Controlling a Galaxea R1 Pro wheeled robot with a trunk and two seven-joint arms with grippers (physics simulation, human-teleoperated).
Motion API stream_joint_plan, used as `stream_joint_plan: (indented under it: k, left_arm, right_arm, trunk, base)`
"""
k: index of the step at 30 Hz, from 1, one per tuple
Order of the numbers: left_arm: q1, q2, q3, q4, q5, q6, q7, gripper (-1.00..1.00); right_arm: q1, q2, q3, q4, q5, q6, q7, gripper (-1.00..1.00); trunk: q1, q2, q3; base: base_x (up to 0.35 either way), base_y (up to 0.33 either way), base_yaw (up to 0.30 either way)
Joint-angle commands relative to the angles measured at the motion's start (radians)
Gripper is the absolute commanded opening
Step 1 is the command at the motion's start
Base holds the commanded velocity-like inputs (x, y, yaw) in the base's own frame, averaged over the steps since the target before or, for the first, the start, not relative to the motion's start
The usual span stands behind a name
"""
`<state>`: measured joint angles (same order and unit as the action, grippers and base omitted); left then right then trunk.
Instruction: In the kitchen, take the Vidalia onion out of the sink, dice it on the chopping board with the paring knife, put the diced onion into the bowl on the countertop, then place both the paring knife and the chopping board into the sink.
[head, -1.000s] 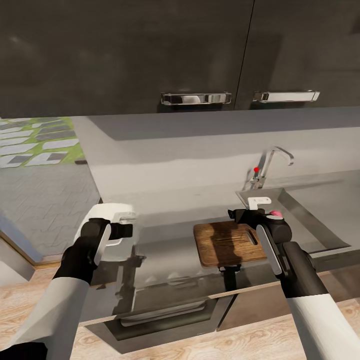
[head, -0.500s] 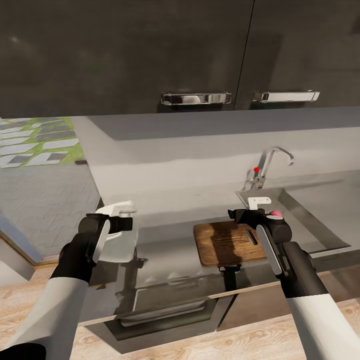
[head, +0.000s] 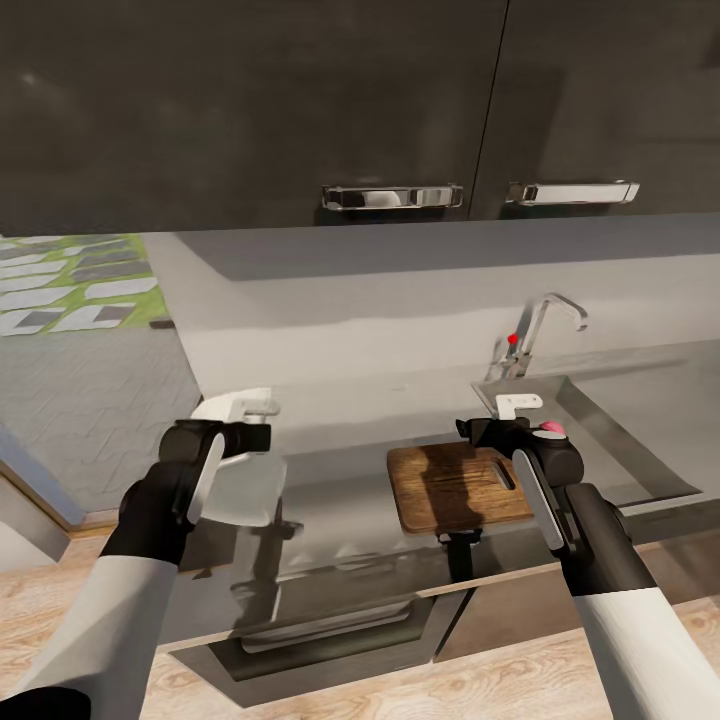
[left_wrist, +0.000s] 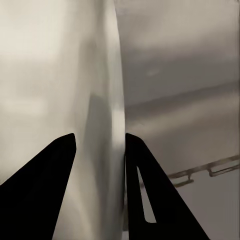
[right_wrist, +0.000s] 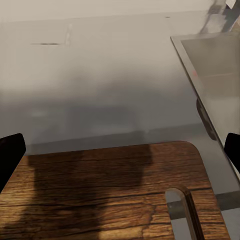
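My left gripper (head: 250, 412) is shut on the rim of the white bowl (head: 243, 478), which hangs tilted on edge above the countertop (head: 340, 470). In the left wrist view the bowl's rim (left_wrist: 102, 100) runs between the two dark fingers of that gripper (left_wrist: 100, 136). My right gripper (head: 515, 408) hovers open over the far end of the chopping board (head: 450, 490), holding nothing. A pink bit of the Vidalia onion (head: 551, 428) peeks from behind that wrist, in the sink (head: 625, 435). A slim dark shape (right_wrist: 206, 119) between the board (right_wrist: 100, 200) and the sink (right_wrist: 215, 65) may be the paring knife.
The chrome tap (head: 545, 318) with its red knob stands behind the sink. Dark wall cabinets (head: 300, 110) with metal handles hang overhead. Below the counter's front edge is a closed oven-like front. A window lies at the far left.
My left gripper has carried the bowl a little to the right, toward the board, tipping it more on edge. The right arm has stayed still.
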<state>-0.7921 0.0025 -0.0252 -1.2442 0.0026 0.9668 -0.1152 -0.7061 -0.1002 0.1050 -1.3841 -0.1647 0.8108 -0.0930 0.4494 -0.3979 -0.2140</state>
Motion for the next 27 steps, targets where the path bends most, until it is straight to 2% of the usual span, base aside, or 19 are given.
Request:
stream_joint_plan:
  k: [1,8,22,27]
  left_arm:
    - [-0.001,0.000,-0.002,-0.003,-0.001,0.004,-0.002,-1.00]
    - [-0.001,0.001,-0.006,-0.011,-0.001,0.004,-0.001,-1.00]
    - [0.000,0.001,-0.007,-0.012,-0.001,0.004,-0.002,-1.00]
    - [0.000,0.001,-0.007,-0.012,-0.001,0.004,-0.003,-1.00]
  right_arm:
    - [-0.001,-0.001,0.002,-0.001,-0.010,0.004,-0.010,1.00]
    - [-0.001,-0.001,0.002,-0.001,-0.010,0.004,-0.010,1.00]
    - [-0.001,-0.001,0.002,-0.001,-0.010,0.004,-0.010,1.00]
    - [-0.001,-0.001,0.001,-0.001,-0.010,0.005,-0.010,1.00]
  trunk:
    - [0.001,-0.002,-0.002]
    - [0.001,-0.002,-0.002]
    - [0.001,-0.002,-0.002]
    - [0.001,-0.002,-0.002]
  base:
    - [0.000,0.000,0.000]
    - [-0.085,0.000,0.000]
    - [-0.295,0.000,0.000]
    - [-0.139,0.000,0.000]
